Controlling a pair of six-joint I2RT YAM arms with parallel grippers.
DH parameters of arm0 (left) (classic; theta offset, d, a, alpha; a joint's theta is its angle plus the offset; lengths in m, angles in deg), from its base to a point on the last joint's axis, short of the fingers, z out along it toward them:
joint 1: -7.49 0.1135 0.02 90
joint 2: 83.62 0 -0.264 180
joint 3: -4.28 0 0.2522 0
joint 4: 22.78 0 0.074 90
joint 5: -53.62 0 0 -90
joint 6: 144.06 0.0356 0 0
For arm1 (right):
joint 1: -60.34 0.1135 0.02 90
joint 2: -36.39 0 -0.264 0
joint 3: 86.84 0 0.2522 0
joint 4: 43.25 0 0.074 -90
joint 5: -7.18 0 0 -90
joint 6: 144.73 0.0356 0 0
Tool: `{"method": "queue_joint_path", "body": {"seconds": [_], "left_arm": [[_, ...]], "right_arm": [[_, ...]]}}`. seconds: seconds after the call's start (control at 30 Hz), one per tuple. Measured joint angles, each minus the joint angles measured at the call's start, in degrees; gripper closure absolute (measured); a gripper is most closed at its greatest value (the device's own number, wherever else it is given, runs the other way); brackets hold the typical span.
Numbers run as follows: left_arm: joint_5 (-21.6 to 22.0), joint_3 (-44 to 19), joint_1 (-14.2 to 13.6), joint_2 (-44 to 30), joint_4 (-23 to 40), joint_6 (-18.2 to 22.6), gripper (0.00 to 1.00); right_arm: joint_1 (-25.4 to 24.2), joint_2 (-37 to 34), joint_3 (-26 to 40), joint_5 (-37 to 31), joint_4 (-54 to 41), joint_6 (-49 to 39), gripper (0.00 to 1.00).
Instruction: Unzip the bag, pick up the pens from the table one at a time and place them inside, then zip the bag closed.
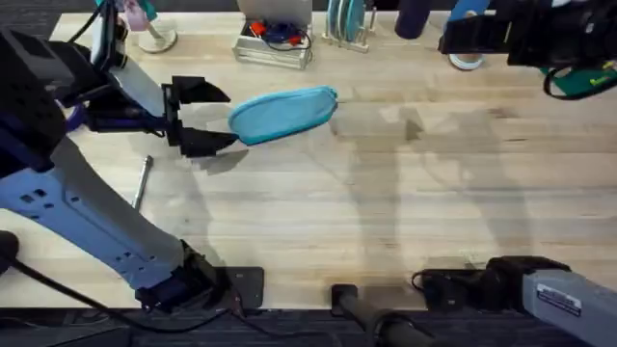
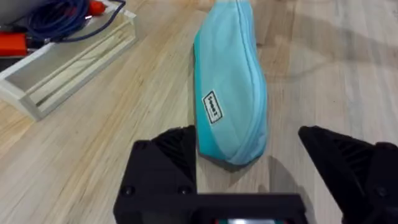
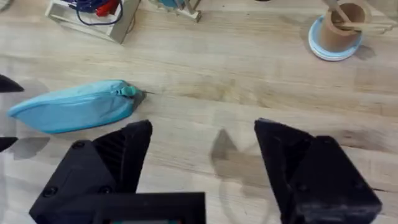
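- A slim silvery grey stick pen [image 1: 142, 181] is lying on the light wooden plank table [image 1: 386, 222], on the left arm's side of the teal-blue fabric pencil pouch and nearer the arm bases than it, well apart from the pouch and not touched by either gripper.
- The black two-finger left gripper [image 1: 204, 117] is hanging at the pouch's left end with its fingers spread wide and gripping nothing; in the left wrist view [image 2: 273, 158] the pouch's rounded end is sitting between the two fingers, one finger [image 2: 177, 149] just beside the fabric and the other standing clear of it.
- The elongated teal-blue fabric pencil pouch [image 1: 283, 114] is lying flat on the table, its long axis running left to right and tilting slightly away from the bases at its right end; in the left wrist view [image 2: 231, 93] a small white label is showing on its side, and in the right wrist view [image 3: 73, 106] a teal zipper pull is sitting at the pouch's right end.
- A whitish wooden rectangular tray holding blue cable and a red item [image 1: 273, 40] is standing beyond the pouch, at the table's far edge, apart from the pouch.
- The black right gripper [image 3: 202, 155] is hovering above bare table to the right of the pouch, fingers wide apart and carrying nothing.
- A brown cup on a pale blue round base [image 3: 339, 31] is standing far to the right of the pouch, near the table's far edge.
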Motion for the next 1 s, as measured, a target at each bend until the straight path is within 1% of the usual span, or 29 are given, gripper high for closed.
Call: {"method": "queue_joint_path", "body": {"seconds": [0.2,0.33,0.7,0.77,0.8,0.87,0.93,0.97,1.0], "left_arm": [[-0.02,-0.02,-2.51,0.00,-0.81,0.01,0.007],[-0.02,-0.02,-3.67,-0.01,-0.83,0.00,0.007],[-0.02,-0.02,-3.78,-0.01,-0.56,0.00,0.005],[-0.04,-0.02,-3.79,-0.01,-0.58,0.00,0.174],[-0.11,-0.04,-3.78,-0.01,-0.52,0.00,0.295],[-0.20,-0.07,-3.78,-0.01,-0.56,0.00,0.620],[-0.31,-0.09,-3.79,-0.01,-0.75,0.02,0.905],[-0.39,-0.09,-3.80,-0.01,-0.91,0.00,0.942],[-0.41,-0.09,-3.80,0.00,-0.96,0.00,0.951]], "right_arm": [[0.00,0.01,0.00,0.00,0.00,0.00,0.004],[0.00,0.00,0.00,0.00,0.00,0.00,0.004],[0.00,0.00,0.00,0.00,0.00,-0.01,0.005],[0.00,0.00,0.00,0.00,0.00,-0.01,0.004],[0.00,0.00,0.00,0.00,0.00,-0.01,0.005],[0.00,0.02,0.00,0.00,0.00,-0.01,0.004],[0.00,0.02,0.00,0.00,0.00,-0.01,0.004],[0.00,0.01,0.00,0.00,0.00,-0.01,0.005],[0.00,0.02,0.00,0.00,0.00,-0.01,0.004]]}}
